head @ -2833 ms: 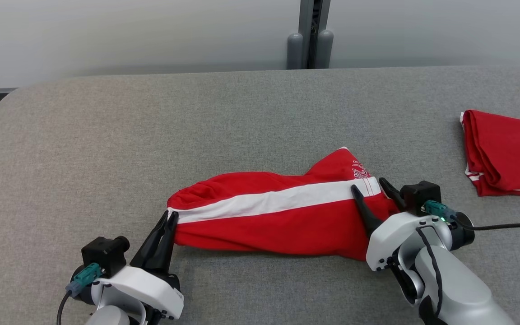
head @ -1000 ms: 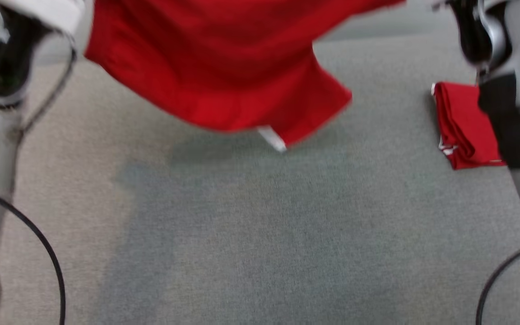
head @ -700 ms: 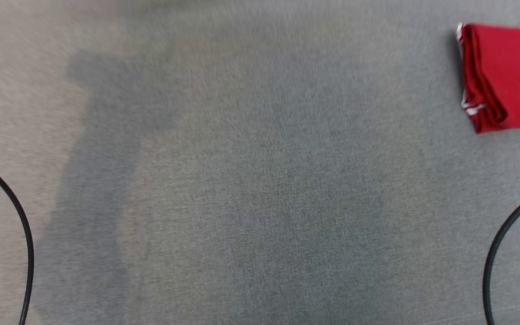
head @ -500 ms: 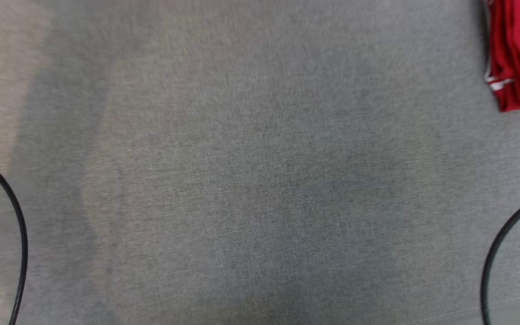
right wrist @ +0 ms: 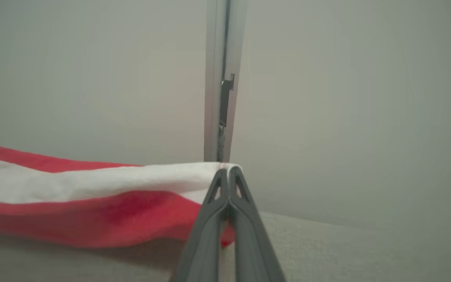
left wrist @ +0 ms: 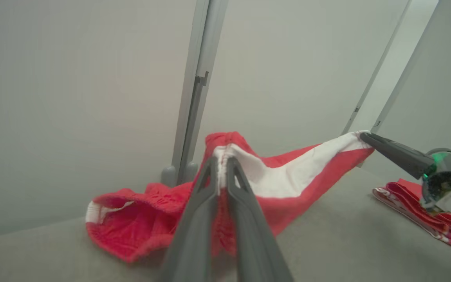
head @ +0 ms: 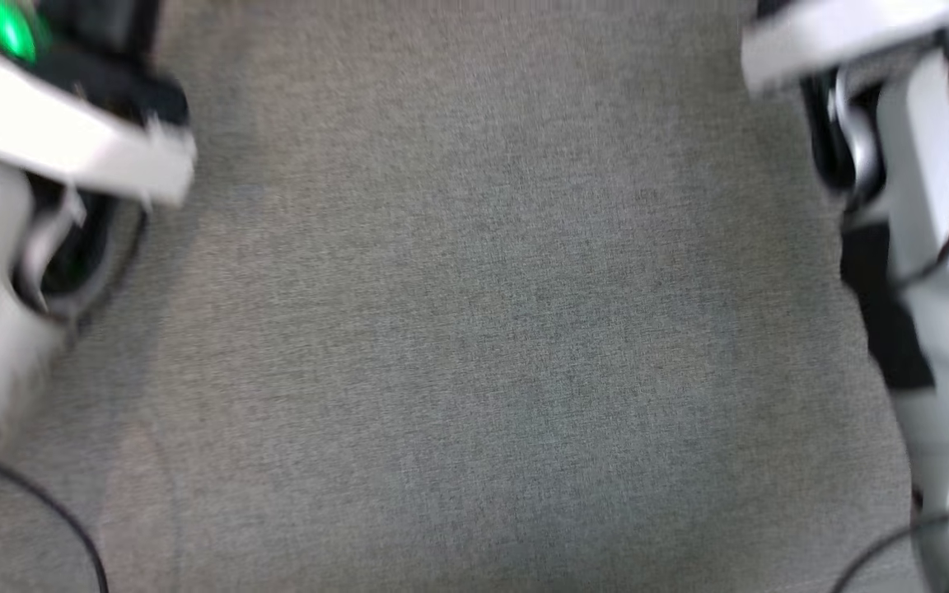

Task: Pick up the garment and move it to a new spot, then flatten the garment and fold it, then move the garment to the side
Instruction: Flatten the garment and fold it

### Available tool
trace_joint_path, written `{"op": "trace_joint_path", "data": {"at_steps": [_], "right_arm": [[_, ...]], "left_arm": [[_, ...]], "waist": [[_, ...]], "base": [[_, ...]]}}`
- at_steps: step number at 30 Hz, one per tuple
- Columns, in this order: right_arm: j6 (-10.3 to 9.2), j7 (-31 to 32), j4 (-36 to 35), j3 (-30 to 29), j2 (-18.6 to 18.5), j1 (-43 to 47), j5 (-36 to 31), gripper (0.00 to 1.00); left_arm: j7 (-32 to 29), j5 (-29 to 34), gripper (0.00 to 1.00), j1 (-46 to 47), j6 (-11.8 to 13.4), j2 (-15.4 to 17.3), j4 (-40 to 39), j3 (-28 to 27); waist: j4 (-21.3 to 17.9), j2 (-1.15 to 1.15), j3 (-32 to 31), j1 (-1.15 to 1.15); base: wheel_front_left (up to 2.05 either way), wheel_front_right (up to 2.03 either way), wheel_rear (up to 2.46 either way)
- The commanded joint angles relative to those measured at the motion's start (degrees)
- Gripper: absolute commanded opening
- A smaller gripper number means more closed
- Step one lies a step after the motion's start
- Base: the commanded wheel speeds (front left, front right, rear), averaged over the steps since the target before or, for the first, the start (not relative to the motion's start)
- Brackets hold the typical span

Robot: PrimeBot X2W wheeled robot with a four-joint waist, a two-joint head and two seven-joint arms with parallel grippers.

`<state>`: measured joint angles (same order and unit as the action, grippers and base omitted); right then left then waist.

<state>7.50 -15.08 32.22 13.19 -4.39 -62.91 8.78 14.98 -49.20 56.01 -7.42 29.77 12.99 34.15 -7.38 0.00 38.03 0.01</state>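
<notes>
The garment (left wrist: 280,184) is red with a broad white stripe, stretched in the air between both grippers. My left gripper (left wrist: 221,160) is shut on its gathered red and white edge. Its far corner is pinched by my right gripper (left wrist: 364,136), at the right of the left wrist view. In the right wrist view the right gripper (right wrist: 227,172) is shut on the white stripe's end, with the garment (right wrist: 92,199) running off to the left. The garment's lower part sags onto the grey surface (left wrist: 327,243). Both pale arms (head: 54,165) (head: 919,206) show blurred at the head view's sides.
A second red cloth (left wrist: 425,213), folded, lies on the grey surface at the right of the left wrist view. A grey upright post (left wrist: 196,90) stands against the pale wall behind. Black cables (head: 46,511) trail at the head view's lower corners.
The right gripper also took hold of the garment and lifted its end a little off the surface. The head view has swung down and the arms have come back into its sides.
</notes>
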Motion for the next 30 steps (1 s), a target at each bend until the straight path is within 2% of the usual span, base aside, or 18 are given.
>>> {"op": "trace_joint_path", "data": {"at_steps": [1, 7, 14, 25, 30], "right_arm": [[-0.01, -0.15, -1.28, -0.51, -0.75, 2.99, 0.74, 0.00], [-0.01, -0.15, -8.72, -2.75, -3.50, 22.69, 3.12, 0.00], [-0.01, -0.14, -16.29, -4.37, -5.68, 40.83, 5.06, 0.00], [-0.02, -0.12, -28.52, -7.69, -5.89, 59.22, 4.68, 0.00], [-0.02, 1.71, -29.55, -7.99, -5.03, 59.96, 5.08, 0.00]], "left_arm": [[0.18, 0.97, 0.00, -2.42, -0.10, 0.40, -1.18, -0.59], [0.18, 7.27, 0.00, -21.11, -0.11, -0.44, -9.82, -4.74], [0.19, 11.93, 0.00, -37.84, -0.11, -3.18, -13.54, -6.55], [0.19, 14.94, 0.00, -54.30, -0.10, -5.29, -16.93, -9.05], [0.19, 13.56, 0.00, -56.13, -0.10, -6.19, -17.08, -7.13]], "waist": [[1.51, 0.00, -3.33, -0.01], [3.04, 0.00, -10.44, -0.01], [3.58, 0.00, -18.62, -0.01], [1.66, 0.00, -28.04, -0.01], [1.58, 0.00, -29.04, -0.01]], "base": [[0.00, 0.00, 0.00], [0.00, 0.00, 0.00], [0.00, 0.00, 0.00], [0.00, 0.00, 0.00], [0.00, 0.00, 0.00]]}}
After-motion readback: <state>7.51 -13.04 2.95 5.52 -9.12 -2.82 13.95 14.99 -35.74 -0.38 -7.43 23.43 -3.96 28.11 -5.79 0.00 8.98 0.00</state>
